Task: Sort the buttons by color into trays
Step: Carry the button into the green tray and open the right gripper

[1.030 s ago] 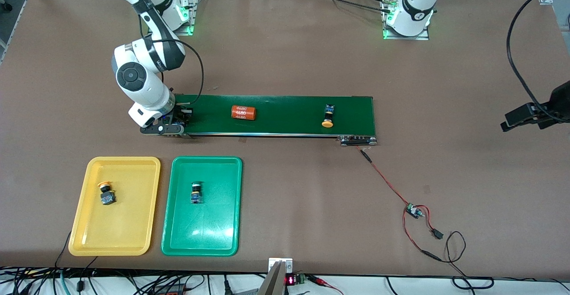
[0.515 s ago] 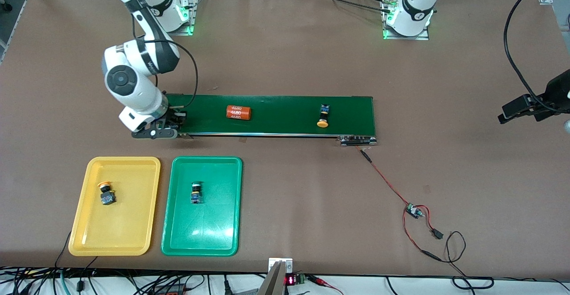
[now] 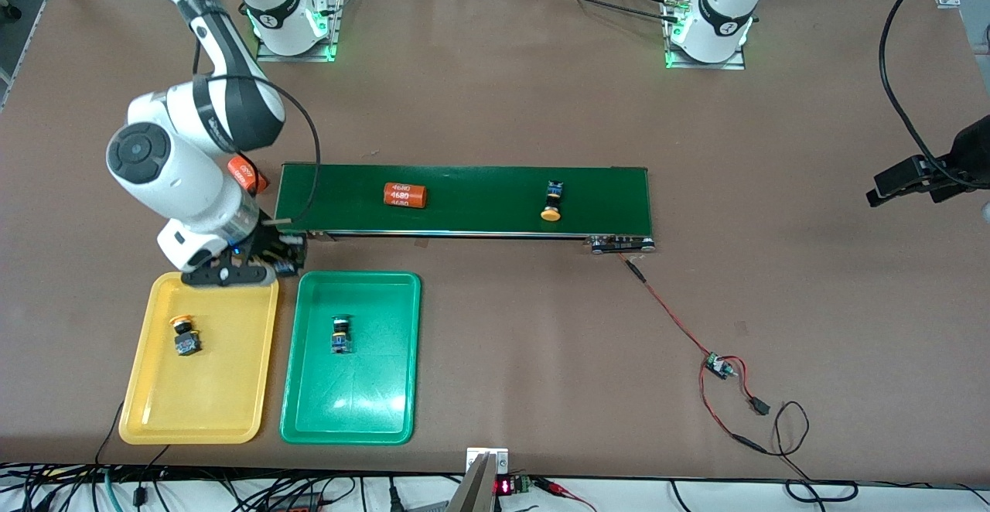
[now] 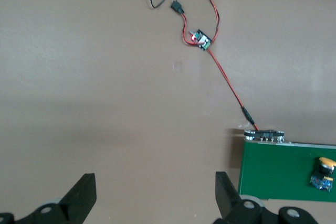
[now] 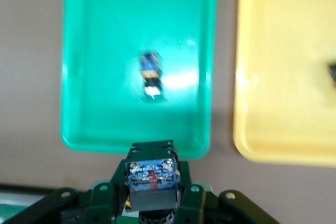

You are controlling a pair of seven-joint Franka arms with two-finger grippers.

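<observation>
My right gripper (image 3: 282,264) is shut on a button (image 5: 150,178). Its blue-black body shows between the fingers and its cap is hidden. It hangs over the table strip between the conveyor belt (image 3: 479,187) and the far rims of the yellow tray (image 3: 155,411) and the green tray (image 3: 387,404). One yellow-capped button (image 3: 184,336) lies in the yellow tray. A green-capped button (image 3: 339,334) lies in the green tray (image 5: 94,35). Another yellow-capped button (image 3: 551,204) rides on the belt. My left gripper (image 4: 155,200) waits open over bare table off the belt's end.
An orange cylinder (image 3: 406,195) with white print lies on the belt. A second orange cylinder (image 3: 246,174) sits on the table off the belt's end, partly hidden by my right arm. Red and black wires with a small board (image 3: 719,365) trail from the belt's other end.
My right gripper has carried the button off the belt's end toward the trays. The orange cylinder and yellow-capped button on the belt have drifted toward the right arm's end.
</observation>
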